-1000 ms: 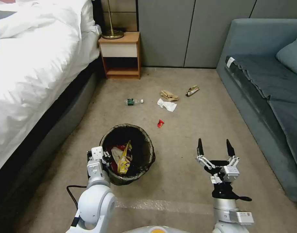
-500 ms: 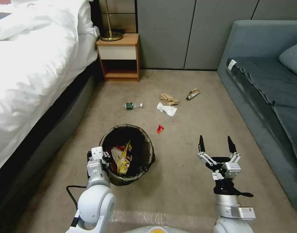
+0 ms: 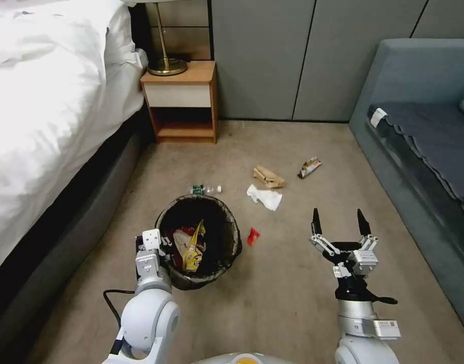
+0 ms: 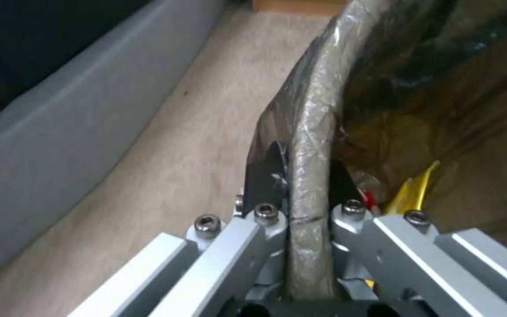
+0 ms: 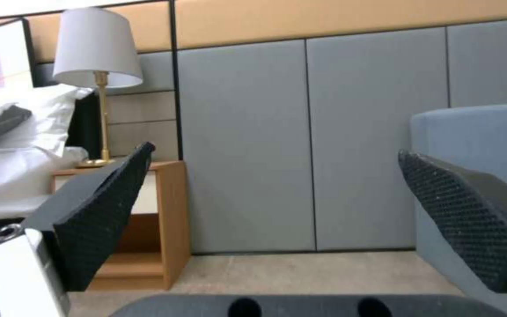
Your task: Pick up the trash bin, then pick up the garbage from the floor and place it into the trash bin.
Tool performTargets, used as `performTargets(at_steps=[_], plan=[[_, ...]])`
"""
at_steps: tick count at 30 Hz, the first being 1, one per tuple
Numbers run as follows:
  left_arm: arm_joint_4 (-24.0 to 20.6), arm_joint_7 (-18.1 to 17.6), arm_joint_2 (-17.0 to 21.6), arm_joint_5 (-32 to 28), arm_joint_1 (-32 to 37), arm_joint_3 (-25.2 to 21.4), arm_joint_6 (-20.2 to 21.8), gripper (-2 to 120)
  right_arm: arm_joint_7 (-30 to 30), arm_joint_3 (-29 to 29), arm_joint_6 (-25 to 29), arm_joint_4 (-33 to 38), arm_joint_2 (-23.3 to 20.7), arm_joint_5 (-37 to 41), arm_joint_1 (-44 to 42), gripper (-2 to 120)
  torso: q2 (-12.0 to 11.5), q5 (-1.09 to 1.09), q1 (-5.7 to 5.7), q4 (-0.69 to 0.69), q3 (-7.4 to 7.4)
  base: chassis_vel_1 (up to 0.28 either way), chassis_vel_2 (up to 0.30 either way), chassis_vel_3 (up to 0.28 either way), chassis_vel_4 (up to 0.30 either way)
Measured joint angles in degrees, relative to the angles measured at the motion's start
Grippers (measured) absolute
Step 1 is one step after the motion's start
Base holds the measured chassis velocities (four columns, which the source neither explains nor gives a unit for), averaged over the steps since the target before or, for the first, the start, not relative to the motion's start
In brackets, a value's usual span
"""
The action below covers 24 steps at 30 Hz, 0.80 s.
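The trash bin [image 3: 199, 242], a small round bucket lined with a dark bag folded over its rim, is held just above the beige carpet [image 3: 282, 303] at the near left, beside the white-sheeted bed [image 3: 44, 121], with a yellow snack wrapper [image 3: 194, 250] seen inside it. Its rim [image 4: 312, 132] is clamped between the narrow fingers of the left gripper [image 4: 303, 185] on the side nearest the bed. A small green-labelled plastic bottle [image 3: 205, 189] lies just beyond the bin, and a small red wrapper [image 3: 252, 235] just to its right. Farther off are seen a crumpled white tissue [image 3: 264, 197], a brown paper bag [image 3: 268, 177] and a shiny golden wrapper [image 3: 309, 167]. At the near right the right gripper [image 3: 339, 226] is held above the carpet with its black fingers [image 5: 104, 220] spread wide, holding nothing.
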Motion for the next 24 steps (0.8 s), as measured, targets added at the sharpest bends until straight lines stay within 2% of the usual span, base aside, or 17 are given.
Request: performTargets(at_steps=[8,24], plan=[[0.01,0.01,-0.13,0.00,-0.10,0.03,0.00,1,-1.45,-0.10,2.12,-1.23,0.15,-0.44,0.80,100,0.00,0.01,0.01,0.01,0.01,-0.210,0.203,0.214,-0.219],[0.03,-0.03,-0.21,-0.02,-0.05,-0.12,0.00,1,-1.22,-0.72,2.59,-2.52,-0.52,-2.10,3.35,100,0.00,-0.01,0.00,0.00,0.00,0.004,-0.006,-0.016,0.010]])
